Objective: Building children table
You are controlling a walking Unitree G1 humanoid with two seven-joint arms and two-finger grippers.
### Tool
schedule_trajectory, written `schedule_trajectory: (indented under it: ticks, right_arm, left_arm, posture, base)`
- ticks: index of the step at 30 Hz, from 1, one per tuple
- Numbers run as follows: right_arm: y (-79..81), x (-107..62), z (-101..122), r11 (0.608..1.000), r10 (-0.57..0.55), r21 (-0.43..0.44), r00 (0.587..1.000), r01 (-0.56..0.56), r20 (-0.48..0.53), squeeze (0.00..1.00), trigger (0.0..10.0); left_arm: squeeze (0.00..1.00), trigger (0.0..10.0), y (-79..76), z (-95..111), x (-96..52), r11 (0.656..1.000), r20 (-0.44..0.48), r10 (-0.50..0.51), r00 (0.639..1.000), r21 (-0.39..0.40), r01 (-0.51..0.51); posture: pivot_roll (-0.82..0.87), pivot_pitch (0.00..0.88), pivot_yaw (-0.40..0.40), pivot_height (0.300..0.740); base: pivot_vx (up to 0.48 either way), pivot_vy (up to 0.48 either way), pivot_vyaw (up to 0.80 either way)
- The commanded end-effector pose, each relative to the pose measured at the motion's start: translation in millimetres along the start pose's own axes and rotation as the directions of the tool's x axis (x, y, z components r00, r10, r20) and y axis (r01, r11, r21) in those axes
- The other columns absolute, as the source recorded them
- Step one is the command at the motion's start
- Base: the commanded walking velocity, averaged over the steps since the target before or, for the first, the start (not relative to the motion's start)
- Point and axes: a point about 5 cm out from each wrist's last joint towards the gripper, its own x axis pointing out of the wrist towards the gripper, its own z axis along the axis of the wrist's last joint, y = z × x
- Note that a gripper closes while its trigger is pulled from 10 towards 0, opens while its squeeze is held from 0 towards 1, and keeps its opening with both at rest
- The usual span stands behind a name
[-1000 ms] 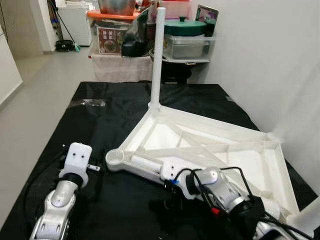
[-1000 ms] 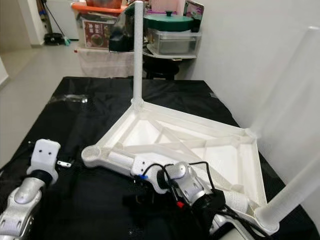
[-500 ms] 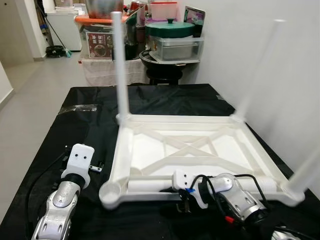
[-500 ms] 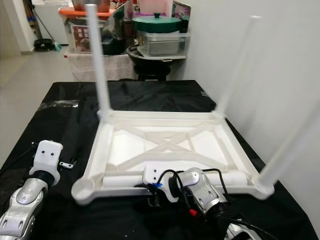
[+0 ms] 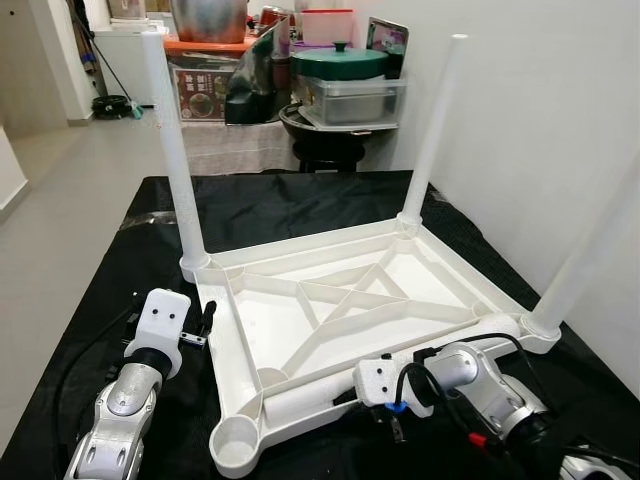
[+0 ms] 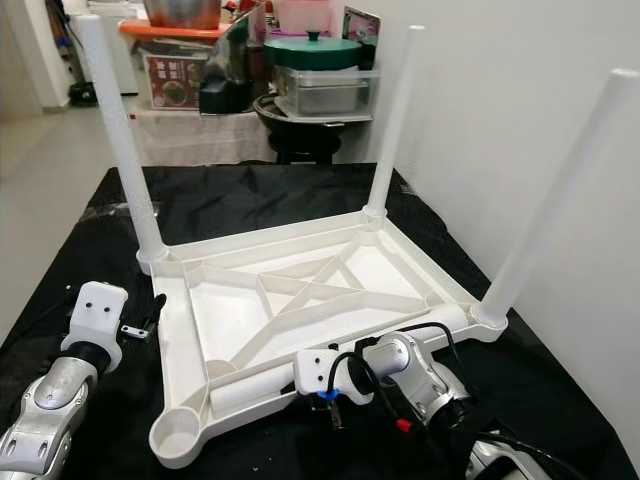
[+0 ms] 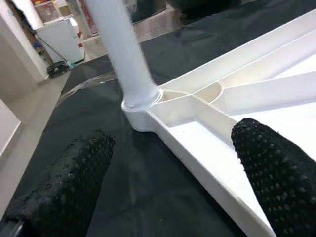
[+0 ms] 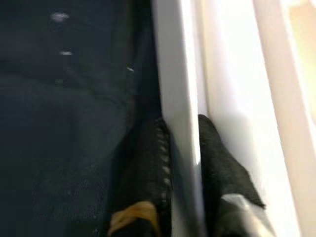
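A white plastic children's table lies upside down on a black cloth. Three white legs stand upright in its corners: far left, far right and near right. The near-left corner socket holds no leg. A loose white leg lies inside the frame along the near rim. My right gripper is shut on that near rim, one finger on each side. My left gripper is open beside the table's left edge, near the far-left leg.
The cloth-covered surface ends at a white wall on the right and grey floor on the left. Beyond the far edge stand a green-lidded pot, plastic boxes and other clutter. A black cable loops by my left arm.
The table has turned on the cloth with my right gripper holding its rim. The empty socket corner swung toward me, and the far legs swept left. My left arm stayed put.
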Motion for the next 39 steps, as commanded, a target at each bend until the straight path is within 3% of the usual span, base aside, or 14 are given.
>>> schedule_trajectory:
  ticks: [1, 3, 4, 6, 7, 10, 17, 18, 19, 28, 33, 37, 39]
  right_arm:
    - [29.4, 20.8, -7.9, 0.991, 0.136, 0.015, 0.99, -0.136, -0.031, 0.0, 0.0]
    - [30.2, 21.7, -7.7, 0.992, 0.125, 0.012, 0.992, -0.124, -0.034, 0.0, 0.0]
    - [29.6, 22.6, -6.7, 0.994, 0.108, 0.014, 0.994, -0.108, -0.026, 0.0, 2.7]
    - [28.5, 23.0, -6.2, 0.996, 0.091, 0.021, 0.996, -0.09, -0.021, 0.0, 2.7]
    - [24.1, 23.0, -5.3, 0.998, 0.046, 0.044, 0.999, -0.045, -0.016, 0.0, 10.0]
    - [17.4, 15.7, -1.7, 0.994, -0.03, 0.106, 0.999, 0.027, 0.028, 0.0, 10.0]
    - [11.9, 2.6, -1.5, 0.985, -0.093, 0.151, 0.994, 0.084, 0.059, 0.05, 10.0]
    - [8.4, -0.3, 1.3, 0.978, -0.131, 0.171, 0.988, 0.115, 0.083, 0.71, 10.0]
    - [4.7, -3.3, 5.1, 0.969, -0.172, 0.195, 0.979, 0.149, 0.111, 1.0, 10.0]
    - [-0.4, -8.4, 15.5, 0.945, -0.26, 0.25, 0.95, 0.213, 0.175, 1.0, 10.0]
    - [-7.0, -24.3, 24.0, 0.927, -0.309, 0.288, 0.926, 0.242, 0.217, 1.0, 10.0]
    - [-15.5, -51.7, 34.1, 0.917, -0.351, 0.291, 0.898, 0.273, 0.265, 1.0, 10.0]
    - [-15.5, -51.7, 34.1, 0.917, -0.351, 0.291, 0.898, 0.273, 0.265, 1.0, 10.0]
  left_arm:
    - [0.0, 10.0, -1.7, -4.4, 0.6, 1.0, -0.025, -0.012, 1.0, 0.012, 0.012]
    - [0.0, 10.0, -2.5, -4.4, 1.0, 1.0, -0.026, -0.014, 1.0, 0.012, 0.015]
    - [0.0, 10.0, -3.3, -4.3, 1.5, 1.0, -0.026, -0.017, 1.0, 0.012, 0.018]
    - [0.0, 10.0, -4.0, -4.1, 1.9, 1.0, -0.026, -0.02, 0.999, 0.012, 0.021]
    - [0.0, 10.0, -4.9, -4.0, 2.3, 1.0, -0.026, -0.024, 0.999, 0.012, 0.025]
    - [0.0, 10.0, -5.3, -4.1, 2.4, 0.999, -0.027, -0.029, 0.999, 0.014, 0.029]
    - [0.0, 10.0, -5.3, -4.7, 2.5, 0.999, -0.029, -0.032, 0.999, 0.016, 0.033]
    - [0.0, 10.0, -6.0, -4.7, 2.7, 0.999, -0.029, -0.034, 0.999, 0.015, 0.034]
    - [0.0, 10.0, -7.2, -4.6, 3.0, 0.999, -0.028, -0.036, 0.999, 0.013, 0.037]
    - [0.0, 10.0, -10.6, -4.2, 4.1, 0.999, -0.026, -0.047, 0.999, 0.009, 0.047]
    - [0.0, 10.0, -9.7, -4.1, 4.4, 0.999, -0.025, -0.046, 0.999, 0.01, 0.047]
    - [0.0, 10.0, -10.8, -5.0, 3.6, 0.999, -0.026, -0.049, 0.998, 0.007, 0.049]
    - [0.0, 10.0, -10.8, -5.0, 3.6, 0.999, -0.026, -0.049, 0.998, 0.007, 0.049]
  posture:
    - [0.09, 0.0, -0.039, 0.74]
    - [0.09, 0.0, -0.039, 0.74]
    - [0.09, 0.0, -0.038, 0.74]
    - [0.09, 0.0, -0.038, 0.74]
    - [0.09, 0.0, -0.037, 0.74]
    - [0.09, 0.0, -0.036, 0.74]
    - [0.08, 0.0, -0.033, 0.74]
    - [0.08, 0.0, -0.033, 0.74]
    - [0.07, 0.0, -0.031, 0.74]
    - [0.07, 0.0, -0.029, 0.74]
    - [0.07, 0.0, -0.031, 0.74]
    - [0.06, 0.0, -0.029, 0.74]
    - [0.06, 0.0, -0.029, 0.74]
  base:
    - [0.0, 0.0, 0.0]
    - [0.0, 0.0, 0.0]
    - [0.0, 0.0, 0.0]
    - [0.0, 0.0, 0.0]
    - [0.0, 0.0, 0.0]
    - [0.0, 0.0, 0.0]
    - [0.0, 0.0, 0.0]
    - [0.0, 0.0, 0.0]
    - [0.0, 0.0, 0.0]
    - [0.0, 0.0, 0.0]
    - [0.0, 0.0, 0.0]
    - [0.0, 0.0, 0.0]
    - [0.0, 0.0, 0.0]
